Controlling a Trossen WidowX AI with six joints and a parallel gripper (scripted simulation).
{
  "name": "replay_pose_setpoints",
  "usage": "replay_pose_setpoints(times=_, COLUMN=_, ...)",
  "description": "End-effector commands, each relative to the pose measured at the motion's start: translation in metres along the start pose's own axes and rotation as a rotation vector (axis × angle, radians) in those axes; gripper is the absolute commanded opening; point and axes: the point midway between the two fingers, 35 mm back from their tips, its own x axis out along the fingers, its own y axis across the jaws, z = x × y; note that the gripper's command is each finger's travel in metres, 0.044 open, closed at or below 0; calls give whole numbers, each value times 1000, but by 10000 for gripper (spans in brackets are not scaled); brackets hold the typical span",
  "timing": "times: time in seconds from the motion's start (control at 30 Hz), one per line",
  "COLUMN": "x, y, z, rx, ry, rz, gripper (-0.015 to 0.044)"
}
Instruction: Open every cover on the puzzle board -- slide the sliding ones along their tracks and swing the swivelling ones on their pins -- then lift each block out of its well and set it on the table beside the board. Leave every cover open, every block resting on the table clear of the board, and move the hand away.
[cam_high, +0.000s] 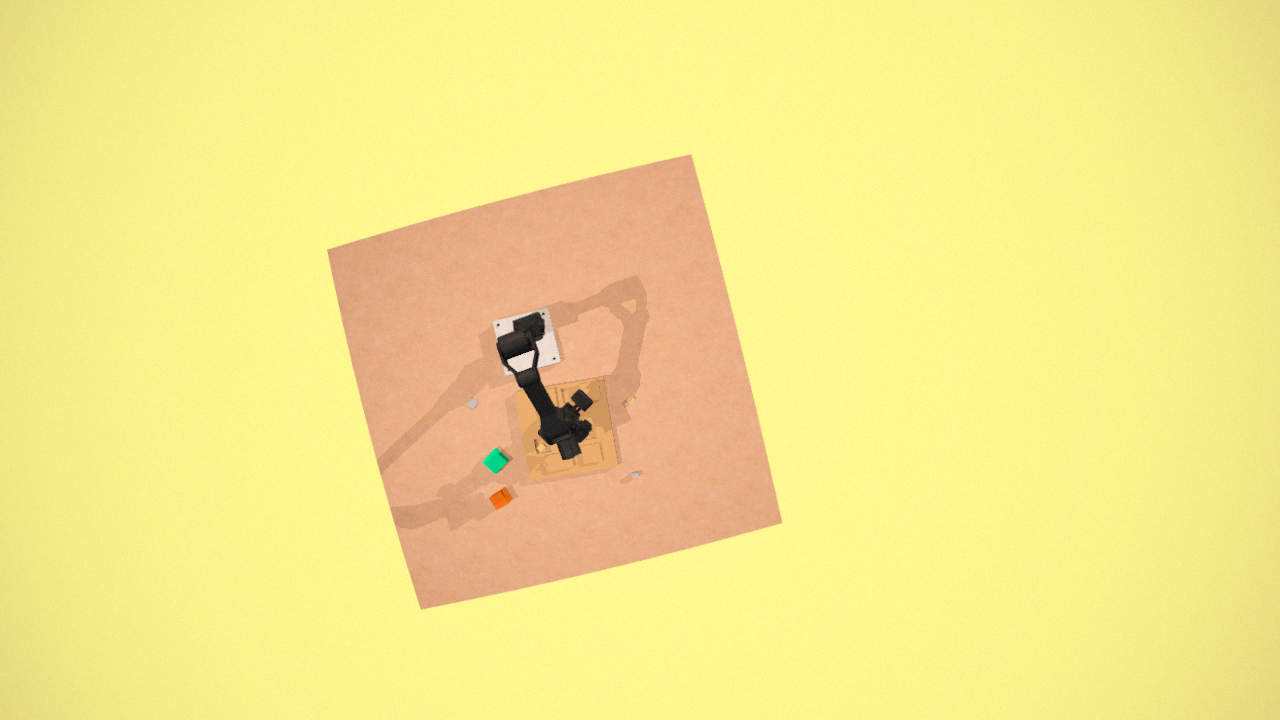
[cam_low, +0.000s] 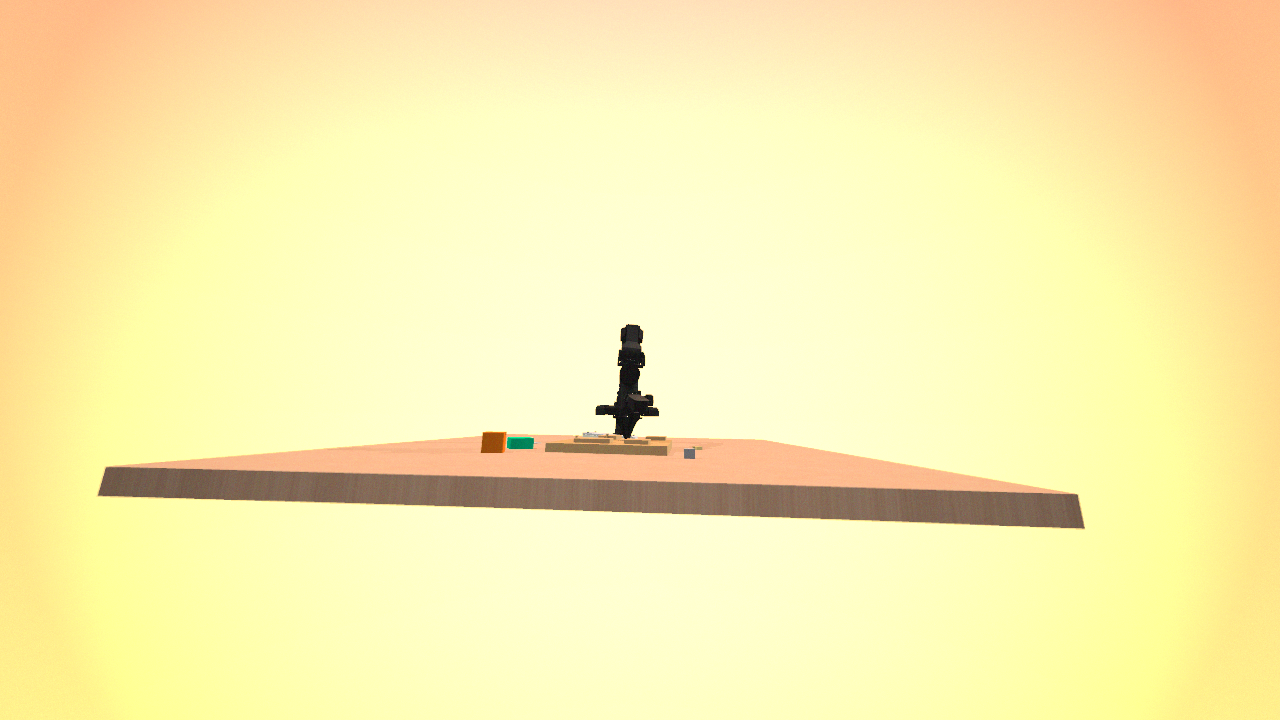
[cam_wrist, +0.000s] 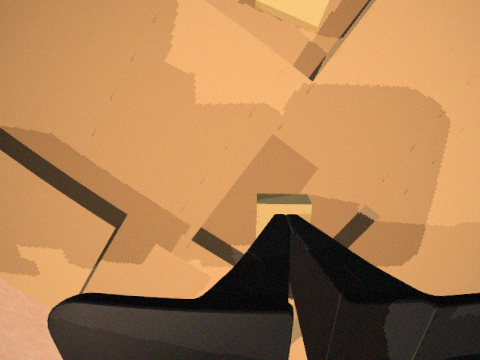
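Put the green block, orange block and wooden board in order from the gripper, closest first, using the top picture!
1. Wooden board: right under the gripper.
2. Green block: left of the board.
3. Orange block: also left, lower in the picture.

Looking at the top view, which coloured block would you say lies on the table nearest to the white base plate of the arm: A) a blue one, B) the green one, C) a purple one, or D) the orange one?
B: the green block sits closer to the white base plate than the orange block does.
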Motion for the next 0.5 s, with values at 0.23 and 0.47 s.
replay_pose_setpoints(times=0.23, x=-11, y=1, z=-3, rx=7, ry=1, rz=2, gripper=0)
replay_pose_setpoints(times=0.47, x=-13, y=1, z=-4, rx=7, ry=1, rz=2, gripper=0)
